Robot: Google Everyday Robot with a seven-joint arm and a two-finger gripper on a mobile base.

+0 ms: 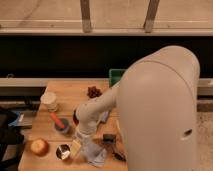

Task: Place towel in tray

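Pincer [83, 136] is hanging at the end of the white arm [102, 106], low over the front middle of the wooden counter [70, 90]. The arm is reaching in from the right and bending downward at the wrist. The pincer's grip cannot be told from here, neither how wide it is set nor whether it is holding anything.

Towel [96, 153], pale and crumpled, is lying on the counter near the front edge, just below and to the right of the pincer. Cannot tell whether the two are touching.

Tray [116, 77], green, is sitting at the back right of the counter. Only its left end is showing, since the rest is hiding behind the large white housing [160, 110] that is filling the right side of the view. Tray and towel are lying well apart.

Other items sharing the counter:
- a white cup [49, 100] is standing upright at the left
- a small bowl [62, 126] is carrying an orange-red piece, left of the pincer
- a round orange-yellow fruit [39, 146] is resting at the front left corner
- a small tin [62, 151] is sitting just beside the fruit
- a dark reddish cluster [93, 91] is lying toward the back, near the tray
- a dark block [109, 137] is sitting right of the towel, against the housing
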